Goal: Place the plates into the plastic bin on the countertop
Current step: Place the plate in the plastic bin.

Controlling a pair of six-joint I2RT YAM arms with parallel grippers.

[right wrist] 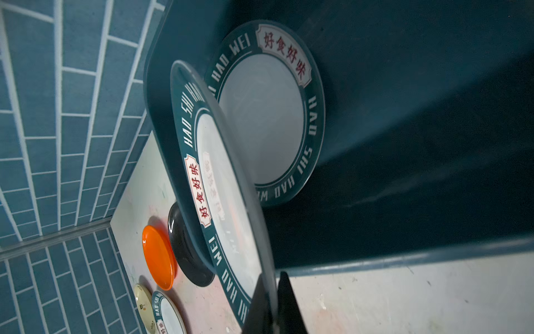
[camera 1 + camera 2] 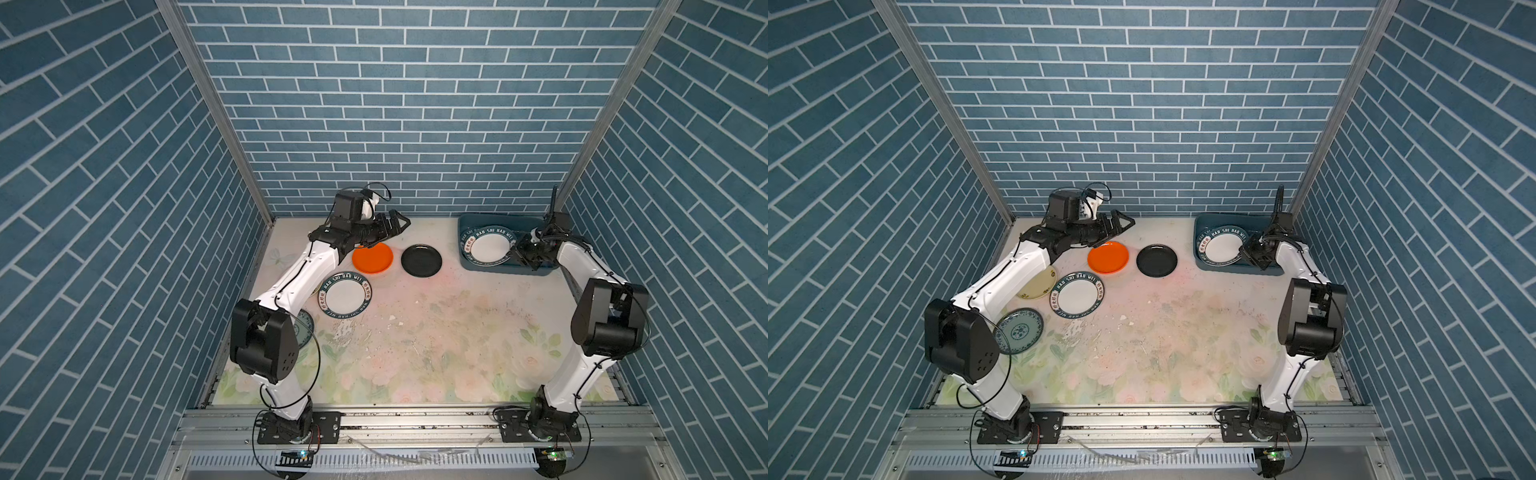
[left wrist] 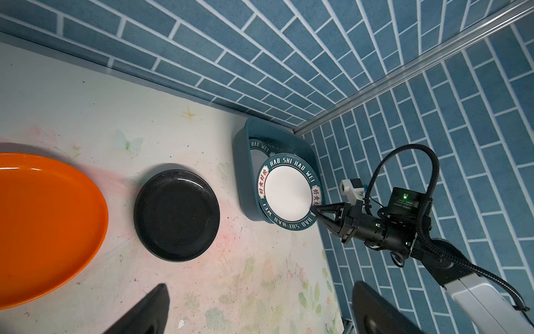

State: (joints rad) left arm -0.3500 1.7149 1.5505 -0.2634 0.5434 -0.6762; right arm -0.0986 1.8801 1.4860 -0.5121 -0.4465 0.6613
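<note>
1. Right claw [image 3: 313, 209]: I am pressing its jaws together on the rim of a white lettered plate [image 3: 289, 196]. The pinched section of rim is facing my right arm. The rest of the plate is extending away from the claw, tilted, above the plastic bin [image 3: 242, 162]. The bin is sitting in the far right corner of the bench [image 2: 436, 332].
2. A second lettered plate [image 1: 263, 115] is lying flat on the bin floor, partly beneath the tilted one.
3. Left claw [image 2: 399, 226]: its jaws are standing wide apart and gripping nothing. It is hovering above the bench, just past the far edge of the orange plate [image 2: 372, 258].
4. The black plate [image 2: 421, 260] is lying just beside the orange plate, on the bin side.
5. A third lettered plate [image 2: 345, 296], the cream-yellow plate [image 2: 1038, 284] and the celadon plate [image 2: 1020, 330] are lying nearer my left arm. That arm is partly hiding the last two.
</note>
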